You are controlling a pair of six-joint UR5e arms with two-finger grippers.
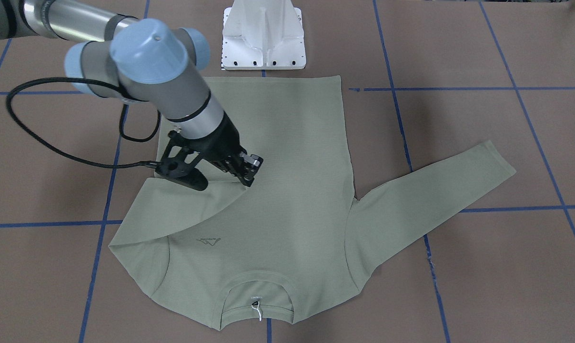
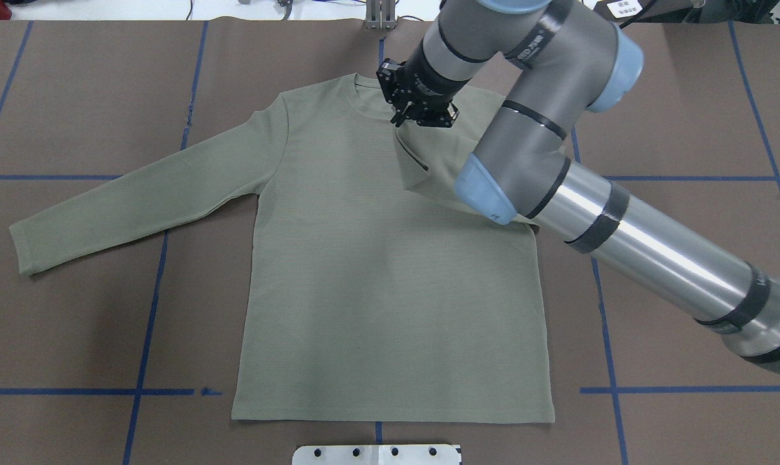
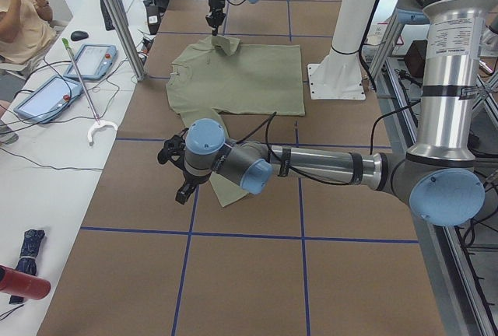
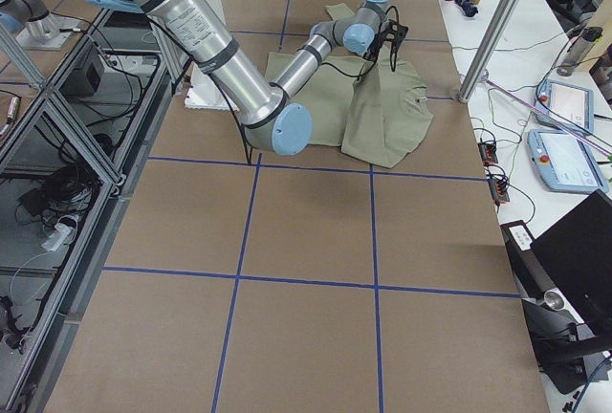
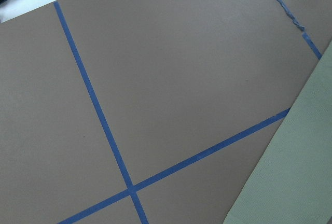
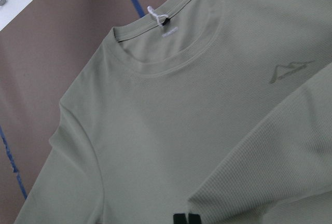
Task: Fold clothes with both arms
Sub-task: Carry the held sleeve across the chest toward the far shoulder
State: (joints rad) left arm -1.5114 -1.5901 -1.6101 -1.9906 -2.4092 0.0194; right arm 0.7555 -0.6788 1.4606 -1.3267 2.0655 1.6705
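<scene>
Black fingertips (image 6: 179, 218) are seen at 6 o'clock of the right wrist view, pressed almost together. The right gripper (image 1: 248, 182) is therefore judged to be pinched on the cuff end of the folded sleeve (image 1: 182, 209). That sleeve is held lifted over the chest of the shirt (image 1: 297, 157). In the front-facing view it runs from the gripper toward 8 o'clock, down to a crease at the shoulder, with the right arm (image 1: 173, 81) above it.

The shirt is spread face up at the middle of the table (image 1: 482, 286). Its long axis lies 12 to 6 in that view, with the collar (image 6: 171, 66) at 6 and the hem at 12 beside the white base plate (image 1: 263, 47). The outstretched sleeve (image 1: 435, 190) points to 2 o'clock.

The left gripper (image 3: 184, 190) is shown only from the side, near that sleeve's cuff, and it is open. In the left wrist view green cloth is seen at 4 o'clock. The left arm (image 3: 327, 166) is thus the nearer to the unfolded sleeve, and the coming fold is judged to turn on that.

A tonal peak-shaped logo (image 6: 290, 71) is printed on the chest, but its lettering cannot be read. A white neck label (image 6: 169, 33) and a string tag (image 6: 154, 14) are seen, the writing too small to make out.
</scene>
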